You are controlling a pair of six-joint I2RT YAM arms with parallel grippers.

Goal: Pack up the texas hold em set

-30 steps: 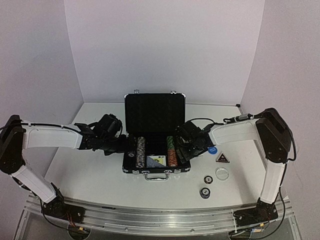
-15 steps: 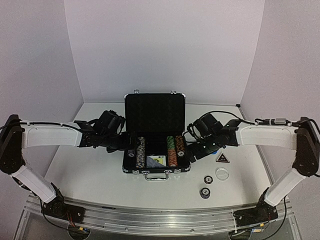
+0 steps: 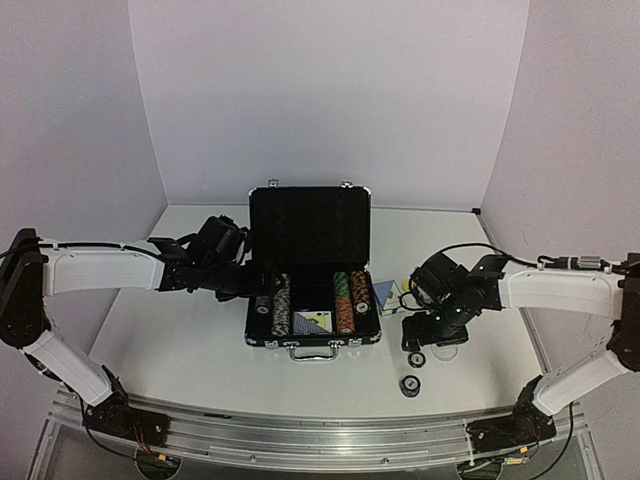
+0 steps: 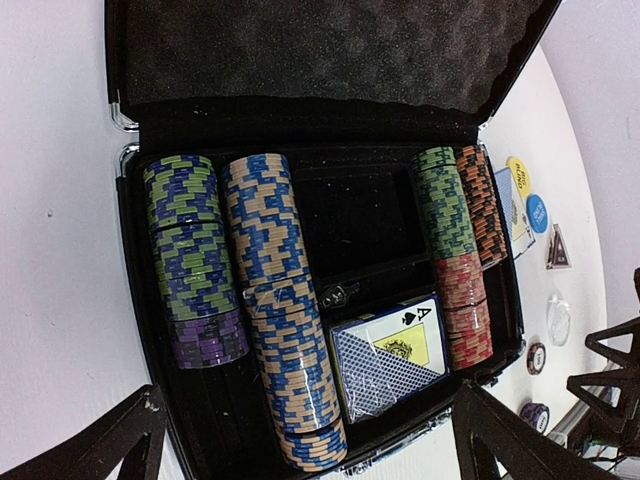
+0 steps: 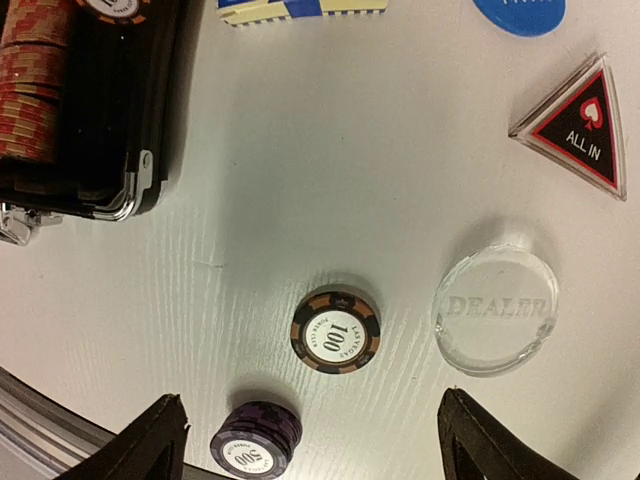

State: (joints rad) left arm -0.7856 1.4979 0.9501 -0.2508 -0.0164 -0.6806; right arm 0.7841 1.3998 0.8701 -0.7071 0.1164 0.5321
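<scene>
The black briefcase (image 3: 262, 338) lies open at the table's middle, lid up. In the left wrist view it holds striped chip rows (image 4: 280, 310) and a blue-backed card deck (image 4: 390, 365). My left gripper (image 4: 310, 440) is open and empty, hovering over the case's left side (image 3: 250, 285). My right gripper (image 5: 315, 445) is open and empty above the table right of the case (image 3: 425, 335). Under it lie a brown 100 chip (image 5: 336, 332), a purple 500 chip stack (image 5: 257, 440), a clear DEALER disc (image 5: 495, 310) and a dark triangular ALL IN button (image 5: 580, 125).
A blue disc (image 5: 518, 12) and a second card deck (image 5: 300, 8) lie beside the case's right wall (image 5: 130, 190). A yellow disc (image 4: 517, 172) lies further back. White walls enclose the table on three sides. A metal rail (image 3: 300, 435) runs along the near edge.
</scene>
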